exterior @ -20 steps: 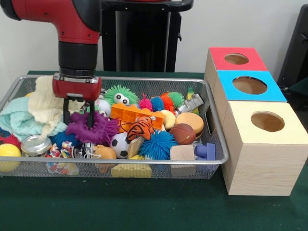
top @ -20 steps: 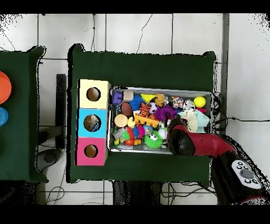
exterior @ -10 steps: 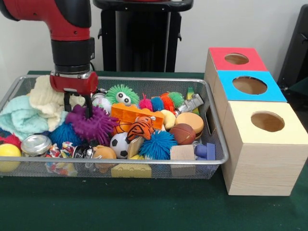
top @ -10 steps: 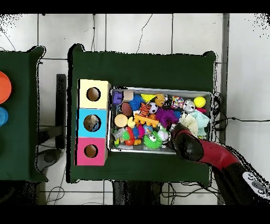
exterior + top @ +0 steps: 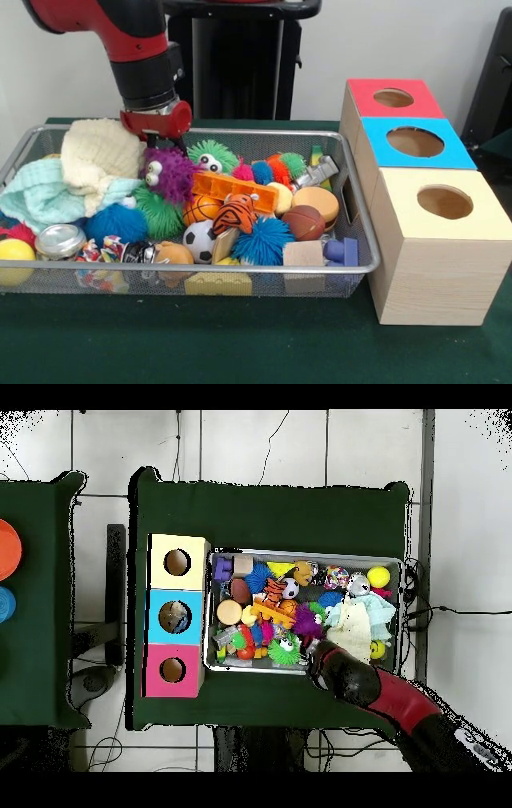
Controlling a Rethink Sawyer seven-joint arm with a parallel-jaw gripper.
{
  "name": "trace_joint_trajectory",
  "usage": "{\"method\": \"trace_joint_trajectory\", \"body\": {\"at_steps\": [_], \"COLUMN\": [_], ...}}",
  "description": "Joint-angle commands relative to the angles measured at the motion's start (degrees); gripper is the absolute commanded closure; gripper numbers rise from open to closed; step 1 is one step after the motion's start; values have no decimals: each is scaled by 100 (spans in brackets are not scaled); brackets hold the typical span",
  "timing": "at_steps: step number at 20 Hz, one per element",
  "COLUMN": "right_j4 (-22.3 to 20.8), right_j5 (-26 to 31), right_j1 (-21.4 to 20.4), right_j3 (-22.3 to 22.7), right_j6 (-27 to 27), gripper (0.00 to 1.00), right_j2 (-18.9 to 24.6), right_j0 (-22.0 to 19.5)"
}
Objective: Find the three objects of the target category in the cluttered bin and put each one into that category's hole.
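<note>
The cluttered bin point(image 5: 352, 210), a shallow silver wire-mesh basket, sits on the green surface point(image 5: 240, 344) just beside a row of three wooden boxes: one with a red top point(image 5: 364, 100), one with a blue top point(image 5: 380, 148) and one with a pale yellow top point(image 5: 404, 212), each with a round hole.

The hand point(image 5: 158, 144) hangs over the far rim of the bin, toward its end away from the boxes. Directly under it is a purple spiky toy with googly eyes point(image 5: 170, 174), which touches or nearly touches the red base of the hand. The fingers are partly hidden behind the toy, so whether the hand is grasping it or released cannot be told. In the overhead view the arm point(image 5: 350, 674) covers this corner of the bin point(image 5: 300, 553).

Beside the purple toy lie a cream knitted cloth point(image 5: 96, 156), a green spiky ball with eyes point(image 5: 212, 154) and an orange block point(image 5: 232, 188).

No readable writing or label shows on anything.
</note>
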Motion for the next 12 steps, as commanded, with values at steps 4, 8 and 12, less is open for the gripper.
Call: {"method": "trace_joint_trajectory", "body": {"at_steps": [4, 8, 12], "right_j4": [305, 295, 284], "right_j5": [552, 186, 79], "right_j1": [985, 1187, 1308], "right_j3": [1007, 1021, 970], "right_j6": [632, 696, 707], "gripper": [0, 0, 0], "right_j2": [560, 653, 735], "right_j0": [-28, -19, 2]}}
